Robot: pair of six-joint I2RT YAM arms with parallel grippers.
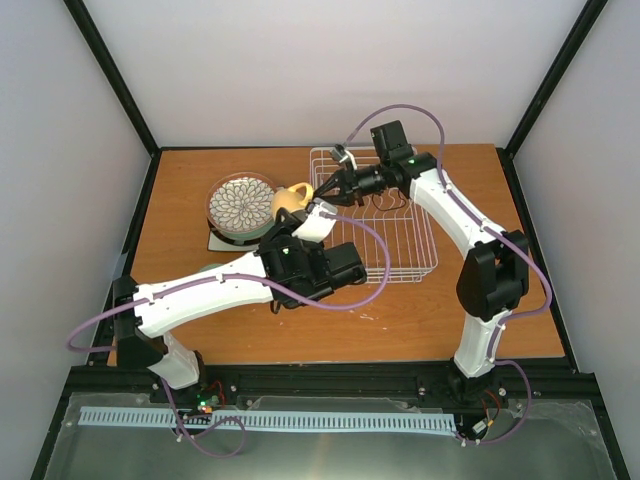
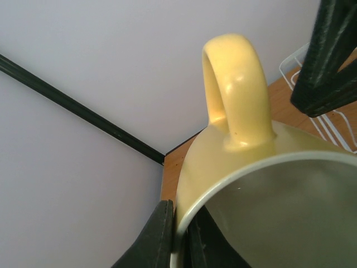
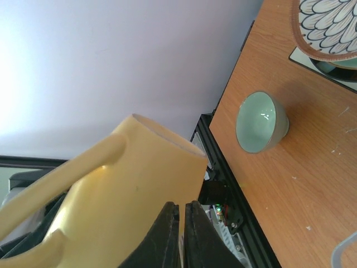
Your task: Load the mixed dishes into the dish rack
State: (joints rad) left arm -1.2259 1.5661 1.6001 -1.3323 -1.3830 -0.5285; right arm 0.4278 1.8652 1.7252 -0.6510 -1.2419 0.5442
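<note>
Heads up on where I'm at. The left fingers (image 2: pixel 156 240) are pinched shut on the rim of the yellow mug (image 1: pixel 290 200), one finger outside the wall and one inside. The mug is up off the worktop (image 1: pixel 450 320), hanging between the stack topped by the petal plate (image 1: pixel 240 203) and the left edge of the dish rack (image 1: pixel 405 255), not over the rack yet.

The right fingers (image 3: pixel 169 229) are open just a crack and parked right up against the mug on the handle side. I honestly can't tell from any view whether they're touching it, but they don't look to be holding anything.

Stuff I'm worried about:
- A rim pinch is a skinny hold on a glazed mug. I reckon any quick swing could make it pivot or slide out, and it'd land on the plates or the worktop.
- Both arms are crowded into the same spot. If I move one without backing the other off, the right fingers could knock the mug loose.
- Going in low over the rack wall could clip the wire or snag the handle on the prongs.

The mint-green bowl (image 3: pixel 261 123) sits well apart, so no bother there.
</note>
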